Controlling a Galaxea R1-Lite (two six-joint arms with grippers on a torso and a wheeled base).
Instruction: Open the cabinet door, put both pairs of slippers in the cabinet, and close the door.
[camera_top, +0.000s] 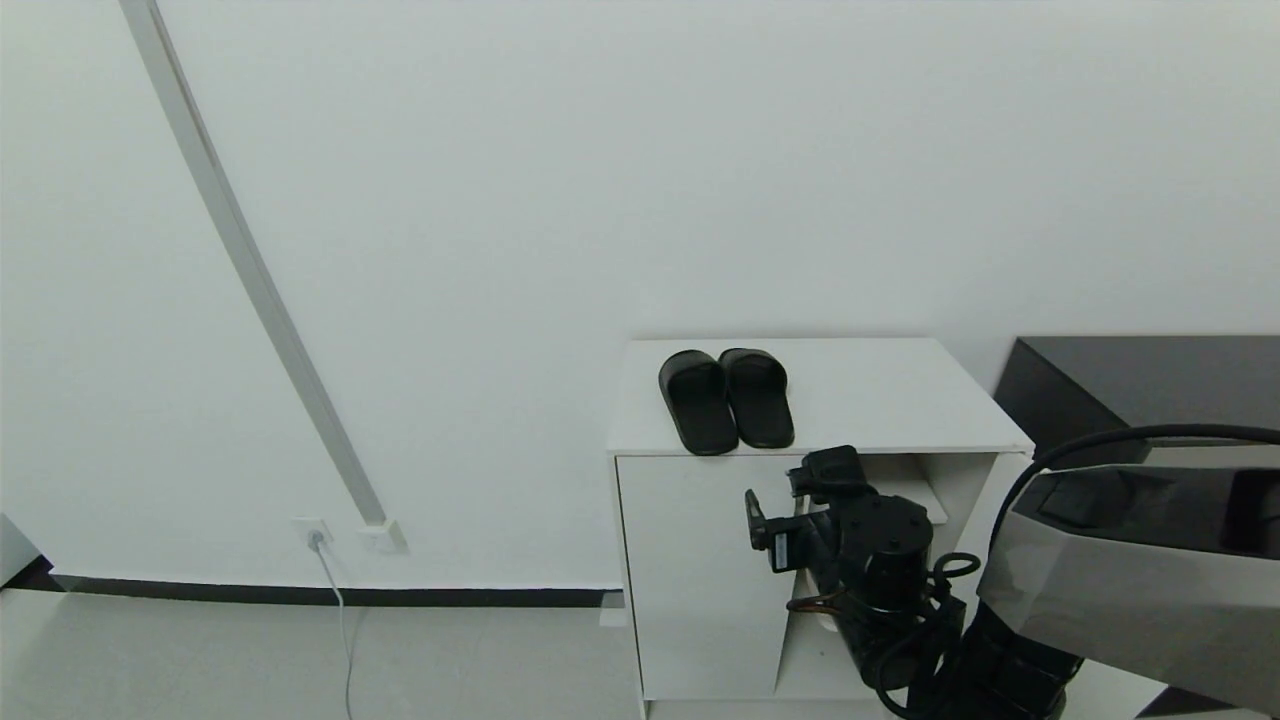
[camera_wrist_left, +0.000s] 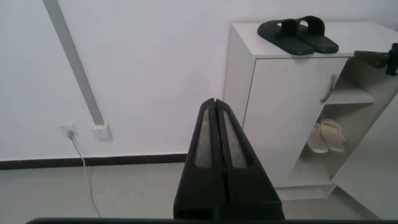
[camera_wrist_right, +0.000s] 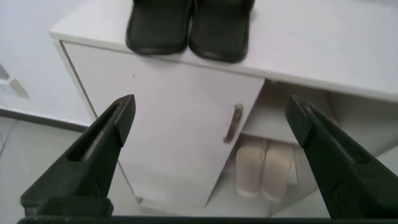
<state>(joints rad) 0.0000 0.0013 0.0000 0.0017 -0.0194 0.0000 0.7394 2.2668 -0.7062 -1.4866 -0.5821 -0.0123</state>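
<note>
A: Right claw?
B: Right gripper (camera_wrist_right: 210, 102) has its fingers spread wide, nothing between them. It hangs in front of the white cabinet (camera_top: 880, 395), near the top front edge.
A: Left one?
B: Left gripper (camera_wrist_left: 214, 102) has its fingers pressed flat together and is empty. It sits well apart from the cabinet, out to the cabinet's left and facing the wall.
A: Slippers?
B: The black slippers (camera_top: 728, 400) lie on the cabinet top, side by side and touching, heels toward the front edge, above the left door (camera_top: 690, 570). The pale slippers (camera_wrist_left: 323, 137) are inside, on the floor of the right compartment, under the shelf (camera_wrist_left: 348, 96).
A: Doors?
B: Left door shut, handle (camera_wrist_right: 234, 122) at its inner edge. Right compartment stands open.
A: Else?
B: Socket (camera_top: 315, 535) with a cable plugged in, low on the wall.
</note>
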